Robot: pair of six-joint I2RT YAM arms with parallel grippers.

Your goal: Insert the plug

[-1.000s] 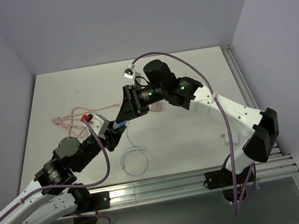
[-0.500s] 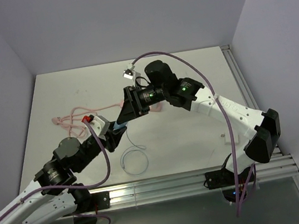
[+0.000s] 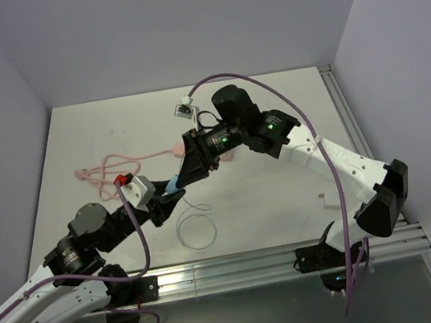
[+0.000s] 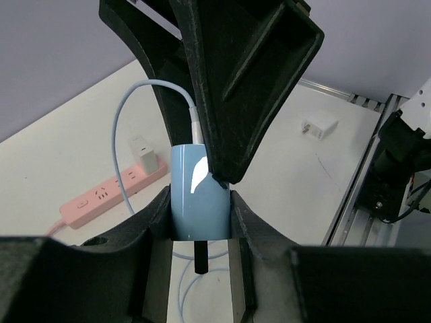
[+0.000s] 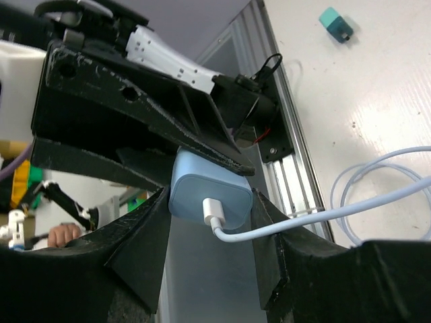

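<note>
The plug (image 3: 173, 186) sat above the middle of the worktop (image 3: 96, 122), between the fingers of the left gripper (image 4: 199, 202) and those of the right gripper (image 5: 209, 202), which reached in from behind. Its cable (image 3: 196, 231) looped on the worktop just in front. The cord (image 3: 110, 162) lay behind, to the left.

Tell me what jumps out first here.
Both arms meet over the table, left fingers and right fingers flanking the same light-blue plug, its pale cable looping down below. The pink power strip lies on the table beyond.
</note>
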